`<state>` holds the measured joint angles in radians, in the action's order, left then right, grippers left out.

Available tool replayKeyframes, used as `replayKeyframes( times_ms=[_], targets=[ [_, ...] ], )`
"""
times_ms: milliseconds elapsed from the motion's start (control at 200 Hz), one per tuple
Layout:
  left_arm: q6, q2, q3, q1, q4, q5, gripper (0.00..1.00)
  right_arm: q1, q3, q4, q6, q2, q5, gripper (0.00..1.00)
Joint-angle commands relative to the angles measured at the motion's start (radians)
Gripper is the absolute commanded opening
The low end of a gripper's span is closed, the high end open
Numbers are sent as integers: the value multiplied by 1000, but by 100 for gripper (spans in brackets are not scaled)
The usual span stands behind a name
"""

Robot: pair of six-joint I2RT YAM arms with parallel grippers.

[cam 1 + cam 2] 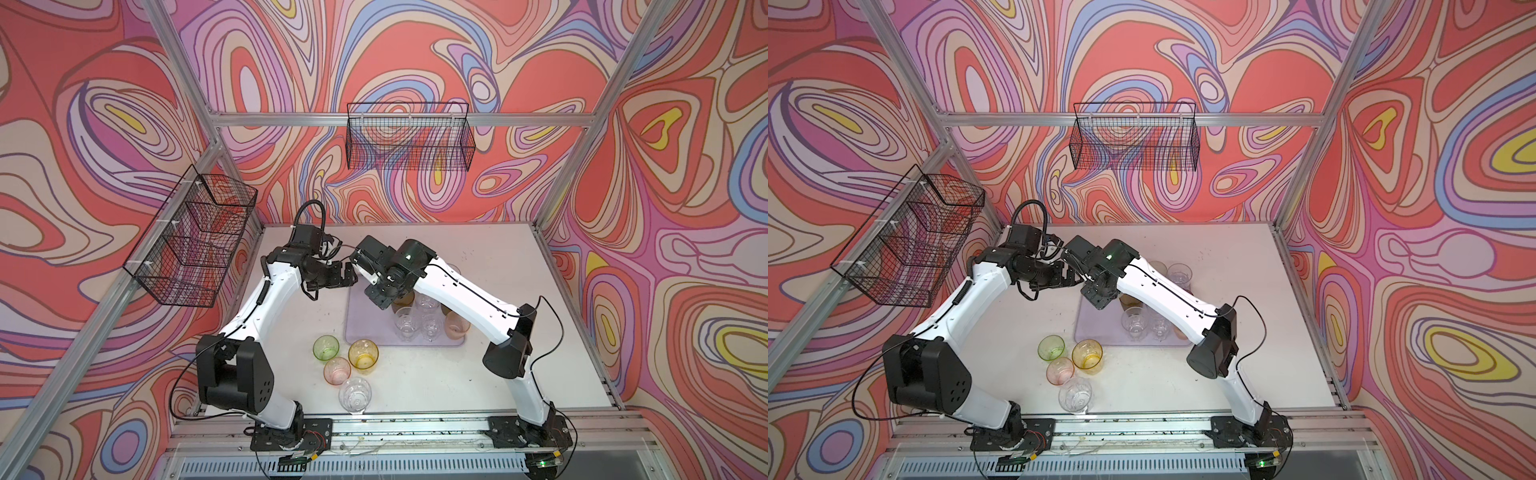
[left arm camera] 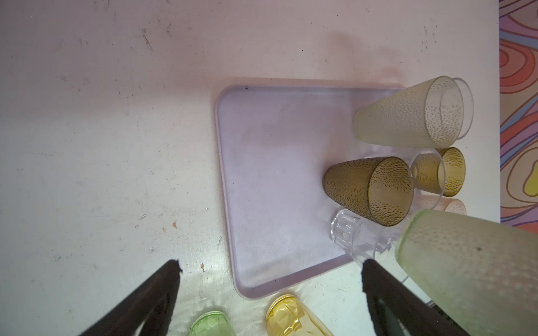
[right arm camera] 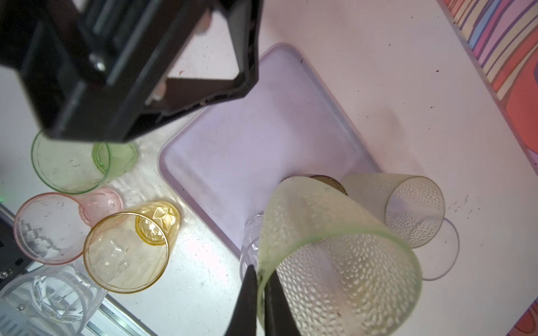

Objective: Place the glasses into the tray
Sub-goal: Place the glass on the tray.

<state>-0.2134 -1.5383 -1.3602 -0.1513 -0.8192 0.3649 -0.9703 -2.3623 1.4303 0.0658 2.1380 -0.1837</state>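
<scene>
Rim of pale green tumbler (image 3: 334, 247) clamped by right gripper (image 3: 261, 272); bare tray (image 1: 363, 332) floor noted just below it, mid-frame in a top view; left gripper (image 2: 270, 263) splayed, empty

I can make out no readable text, label, brand, number or sign from any camera here.

Matt, faintly scuffed lavender plastic on the tray (image 2: 262, 174). Dull white, scratched and speckled, across the table (image 2: 102, 116). Frosted, dimpled plastic in the pale green glass (image 3: 334, 247); same dimpling on the olive-brown glass (image 2: 369, 189). Glossy, faceted, see-through for the yellow glass (image 3: 128, 247). Thin black wire for the basket (image 1: 409, 141).
</scene>
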Motion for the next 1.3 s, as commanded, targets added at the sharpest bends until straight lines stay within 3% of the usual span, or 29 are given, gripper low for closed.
replayKeyframes(
  times_ms=[0,426,1292],
  targets=[
    [3,14,-20,5,-21,-7,100,-13,39,14,21,-12,49,0],
    [2,12,-23,6,-27,-11,100,-62,123,-17,73,-12,103,0],
    [-1,16,-25,14,-32,-15,100,-63,300,-171,182,38,147,0]
  ],
)
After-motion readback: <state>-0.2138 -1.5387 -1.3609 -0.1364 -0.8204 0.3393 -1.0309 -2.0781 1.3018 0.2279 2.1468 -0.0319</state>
